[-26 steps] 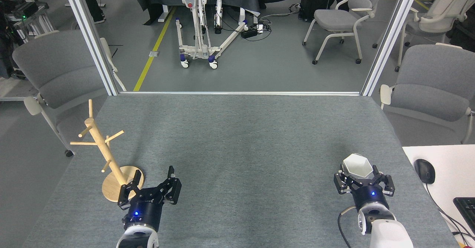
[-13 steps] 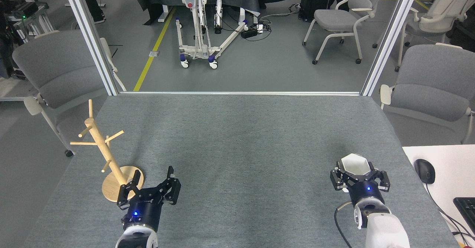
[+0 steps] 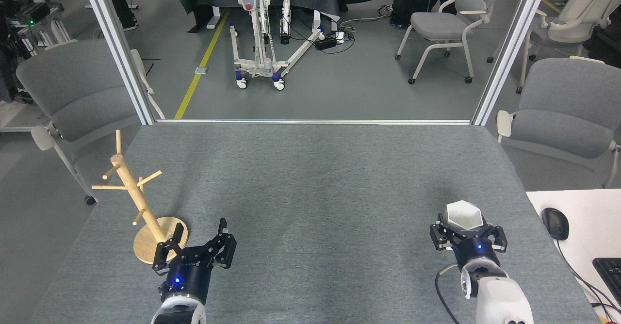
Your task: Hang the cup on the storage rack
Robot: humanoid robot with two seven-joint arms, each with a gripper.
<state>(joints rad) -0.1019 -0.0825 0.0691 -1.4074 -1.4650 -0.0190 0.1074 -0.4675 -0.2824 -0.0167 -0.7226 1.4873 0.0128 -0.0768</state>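
right gripper (image 3: 466,229) has its fingers around the cup (image 3: 464,216), left gripper (image 3: 200,240) spread open beside the storage rack (image 3: 140,202)

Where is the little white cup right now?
In the head view, the small white faceted cup sits low on the right, between the right gripper's fingers, far across the grey table from the wooden mug tree.

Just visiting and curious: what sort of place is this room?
Probably a robotics lab or workshop: a wheeled white lifting frame stands on a floor with yellow tape, and office chairs surround the test table.
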